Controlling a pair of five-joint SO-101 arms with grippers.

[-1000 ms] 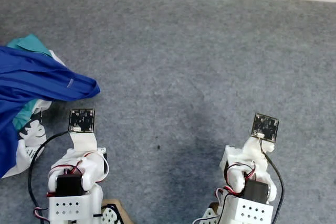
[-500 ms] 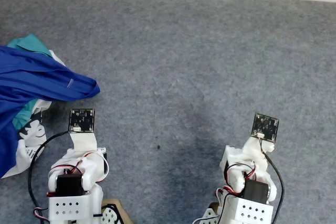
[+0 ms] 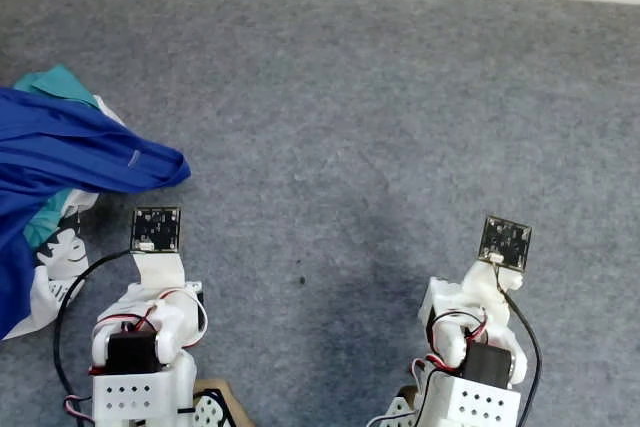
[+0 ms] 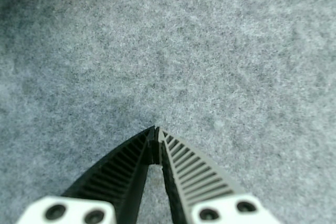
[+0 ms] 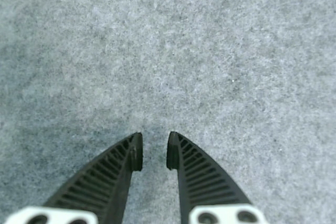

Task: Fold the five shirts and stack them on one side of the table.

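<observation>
My table (image 3: 380, 127) is covered in a grey, felt-like cloth. Along its edge on my left lies a loose heap: a blue shirt (image 3: 70, 152) draped over a teal shirt (image 3: 58, 82) and a white printed shirt (image 3: 45, 272), all crumpled and unfolded.

Crumpled shirts (image 3: 60, 162) beside an arm (image 3: 148, 342)

No legible text or signs
</observation>
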